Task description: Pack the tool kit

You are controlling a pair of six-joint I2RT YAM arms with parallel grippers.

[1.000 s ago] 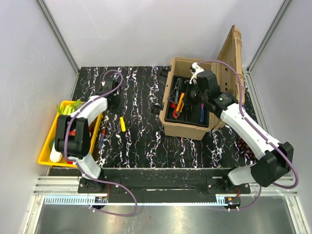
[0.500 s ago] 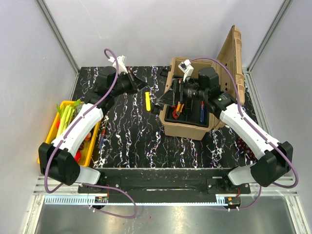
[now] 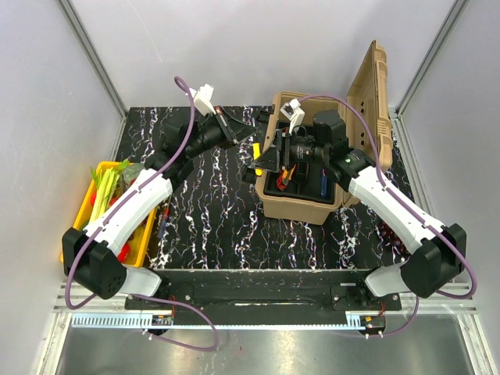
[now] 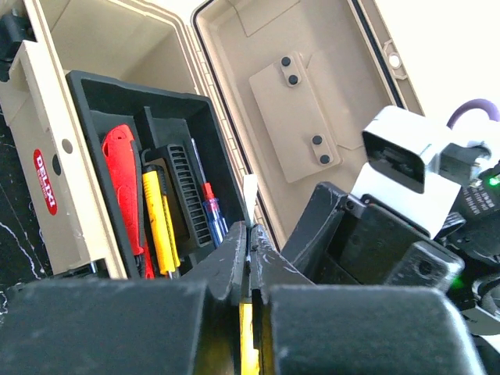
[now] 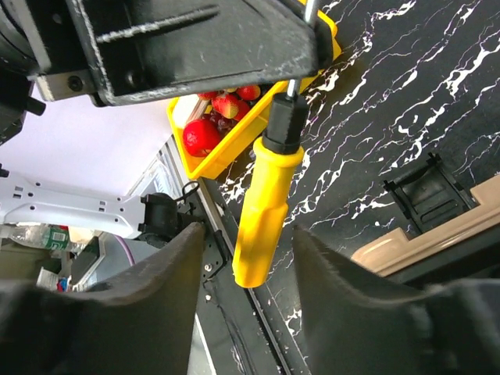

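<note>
My left gripper (image 4: 248, 254): pinched shut on the screwdriver (image 5: 262, 211) shaft, yellow handle sticking out.
My right gripper (image 5: 250, 242): spread wide, fingers either side of that handle, not touching.
Toolbox (image 3: 301, 205): lid up, just beside both grippers.

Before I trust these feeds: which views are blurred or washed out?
Top external: sharp, evenly lit. Left wrist: tan plastic toolbox sharp, own black pincer a dark blur, top-right corner blown white. Right wrist: yellow plastic-handled screwdriver crisp, near black fingers soft.
</note>
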